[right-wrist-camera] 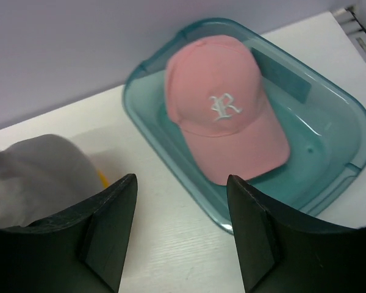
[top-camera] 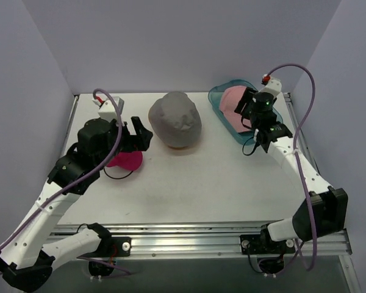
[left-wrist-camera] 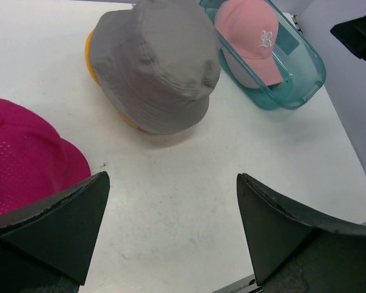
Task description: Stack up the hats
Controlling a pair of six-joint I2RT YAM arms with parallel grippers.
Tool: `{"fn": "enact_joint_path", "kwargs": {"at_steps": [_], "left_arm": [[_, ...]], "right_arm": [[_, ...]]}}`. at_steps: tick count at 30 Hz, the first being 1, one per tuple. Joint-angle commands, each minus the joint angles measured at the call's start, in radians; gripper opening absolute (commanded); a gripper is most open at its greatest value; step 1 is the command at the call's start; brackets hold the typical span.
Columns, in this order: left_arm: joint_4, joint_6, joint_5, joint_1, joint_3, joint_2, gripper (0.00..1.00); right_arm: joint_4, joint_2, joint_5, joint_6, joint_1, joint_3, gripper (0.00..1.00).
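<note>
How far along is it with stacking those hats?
Done: the grey hat covers the yellow hat. In hand: nothing; the left end effector and right end effector are open and empty. To do: the magenta cap on the table and the pink cap in the tub.

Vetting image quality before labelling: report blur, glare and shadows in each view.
Top external: even, soft light, with a faint shadow beneath the grey hat. Left wrist: the left gripper is dark and slightly soft-edged. Right wrist: the pink cap is sharp, with a mild sheen on the teal tub.
</note>
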Motion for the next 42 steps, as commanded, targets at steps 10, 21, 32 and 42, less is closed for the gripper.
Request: {"fn": "enact_joint_path", "kwargs": {"at_steps": [10, 21, 32, 42], "left_arm": [[0.294, 0.136, -0.267, -0.368, -0.065, 0.09, 0.94], [0.483, 0.226, -0.427, -0.528, -0.298, -0.088, 0.94], [0.61, 0.306, -0.557, -0.546, -0.412, -0.15, 0.94], [0.61, 0.312, -0.566, -0.548, -0.413, -0.142, 0.94]], "right_arm": [[0.06, 0.246, -0.165, -0.048, -0.201, 0.185, 0.59], [0.051, 0.482, -0.173, -0.094, -0.208, 0.381, 0.66], [0.056, 0.619, -0.161, -0.137, -0.215, 0.5, 0.75], [0.084, 0.734, -0.168, -0.162, -0.215, 0.555, 0.77]]}}
